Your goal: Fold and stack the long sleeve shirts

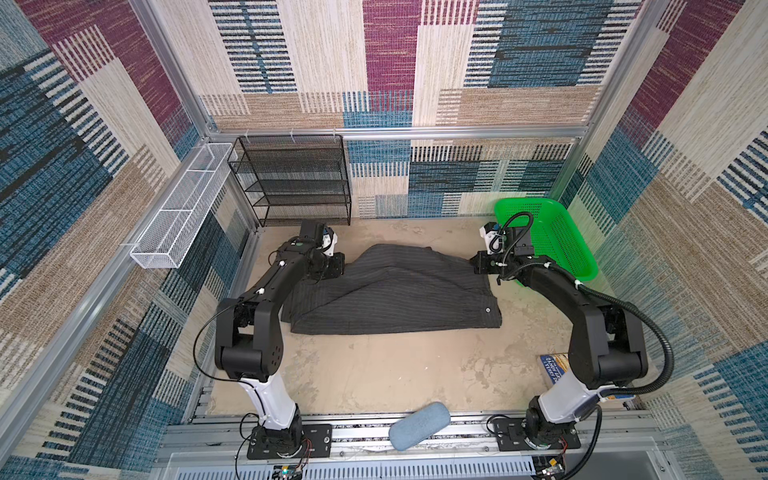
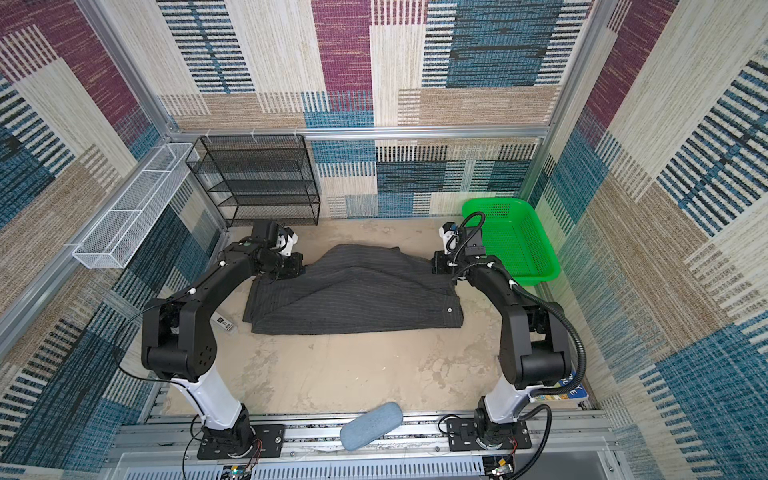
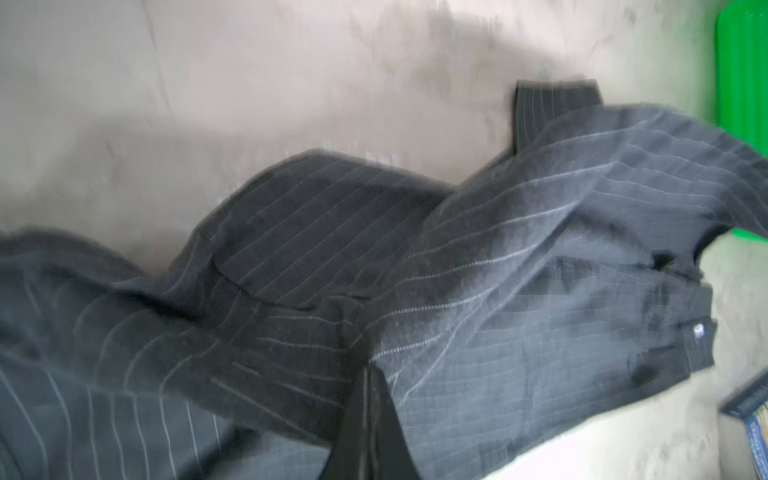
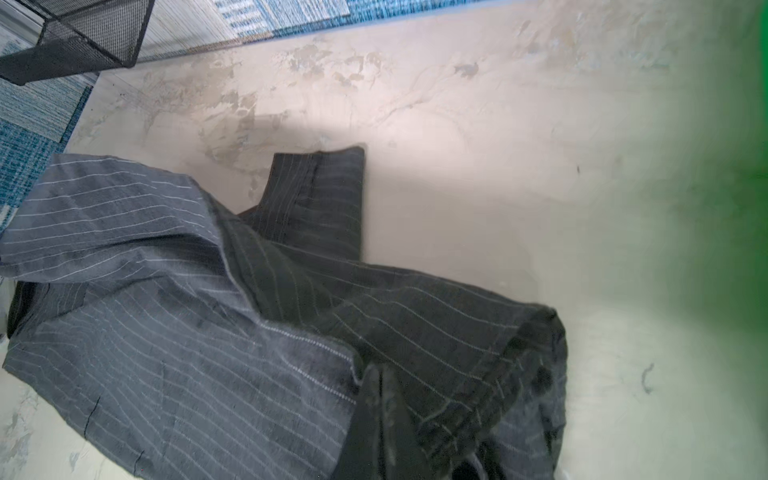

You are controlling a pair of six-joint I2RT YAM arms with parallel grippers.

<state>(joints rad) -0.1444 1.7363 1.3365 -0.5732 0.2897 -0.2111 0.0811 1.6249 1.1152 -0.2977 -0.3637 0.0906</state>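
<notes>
Across the middle of the tabletop [image 1: 374, 374] the long sleeve shirt [image 1: 395, 299] [image 2: 353, 299] lies in a loose, wide heap, dark charcoal with thin pale pinstripes, between the two arms. At its far left corner the left claw [image 1: 337, 269] [image 2: 297, 266] sits pressed together on the fabric, pinching the edge there. At the far right corner the right claw [image 1: 478, 264] [image 2: 436, 262] is likewise closed, pinching the cloth on that side. Between the two grips the far edge of the shirt rises in a soft ridge, while the near hem rests flat on the tabletop. A small light button [image 1: 487, 310] shows near the right front corner.

From the left wrist view the dark fingers [image 3: 368, 419] meet with striped cloth gathered on both sides of them; the picture is blurred. The right wrist view shows the same: closed fingers [image 4: 380, 415] buried in folds, and a cuff [image 4: 320, 187] lying flat on the tabletop beyond.

Just behind the right claw stands a green basket [image 1: 552, 232]. A black mesh rack [image 1: 291, 183] stands against the back wall, behind the left claw and apart from the shirt.
</notes>
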